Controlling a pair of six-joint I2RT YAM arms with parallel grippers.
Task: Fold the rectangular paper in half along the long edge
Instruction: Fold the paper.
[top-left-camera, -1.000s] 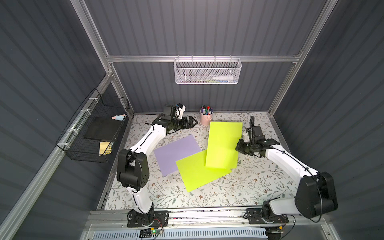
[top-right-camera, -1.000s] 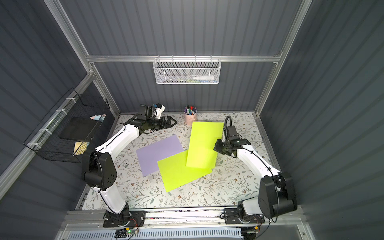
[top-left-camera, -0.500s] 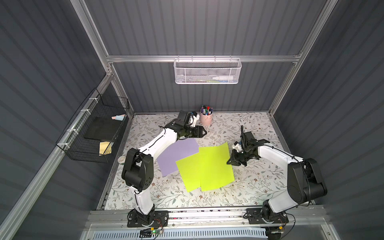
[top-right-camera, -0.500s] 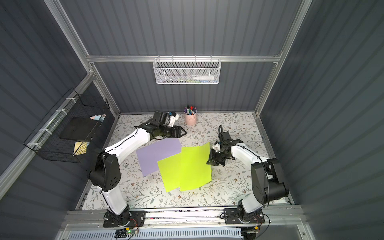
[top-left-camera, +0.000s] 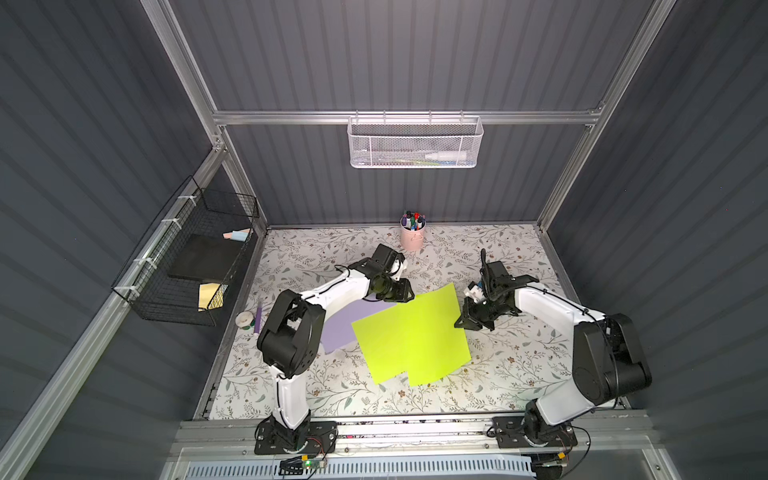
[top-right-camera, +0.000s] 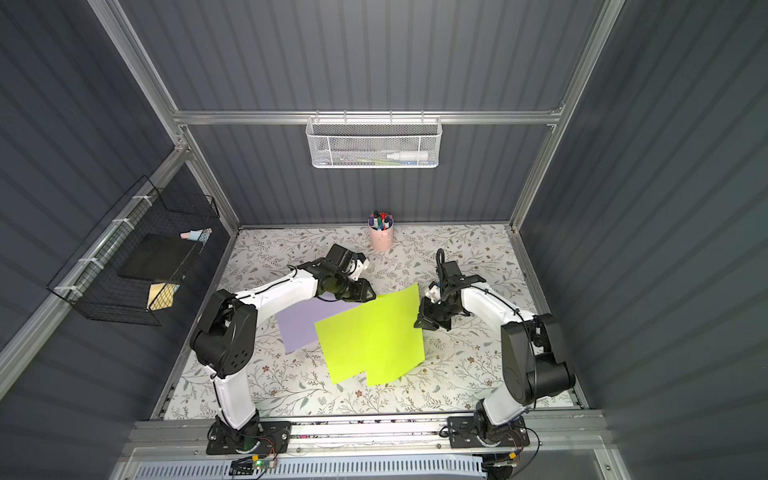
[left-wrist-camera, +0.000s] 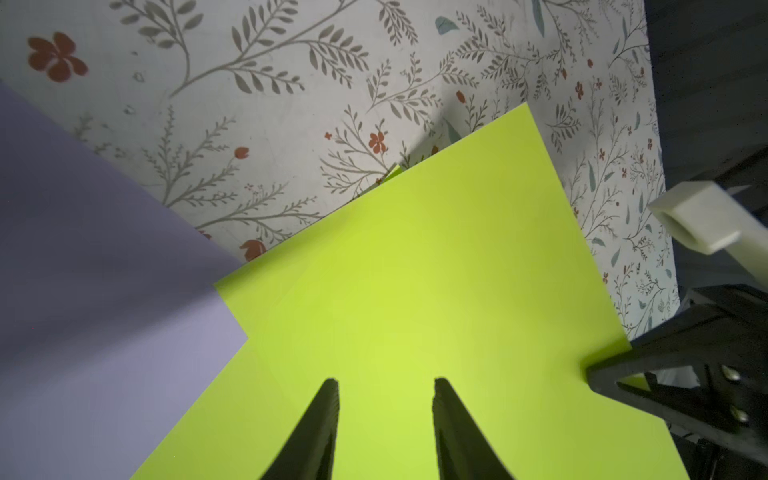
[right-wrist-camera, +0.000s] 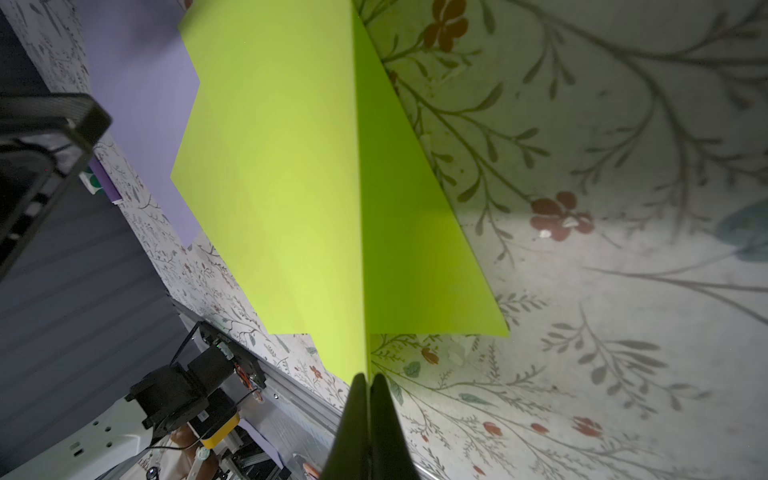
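Observation:
The yellow-green rectangular paper (top-left-camera: 411, 336) (top-right-camera: 374, 336) lies mid-table, its upper half laid over the lower half, and the near edges do not line up. My right gripper (top-left-camera: 461, 322) (right-wrist-camera: 368, 376) is shut on the paper's right edge, holding that flap (right-wrist-camera: 282, 166) slightly above the lower layer (right-wrist-camera: 407, 249). My left gripper (top-left-camera: 405, 295) (left-wrist-camera: 384, 380) hovers over the paper's far left corner. Its jaws stand partly apart with nothing between them. The left wrist view shows the paper (left-wrist-camera: 415, 291) below and the right gripper (left-wrist-camera: 592, 370) clamped on its edge.
A purple sheet (top-left-camera: 345, 324) (left-wrist-camera: 104, 311) lies partly under the yellow paper on the left. A pink pen cup (top-left-camera: 411, 239) stands at the back. Tape roll (top-left-camera: 245, 319) and purple pen (top-left-camera: 257, 318) lie at the left edge. Wire baskets (top-left-camera: 195, 257) (top-left-camera: 415, 143) hang on the walls.
The right gripper has swung the raised half of the paper down and leftward over the other half. The left arm came from the back to the paper's far corner, its jaws narrowing.

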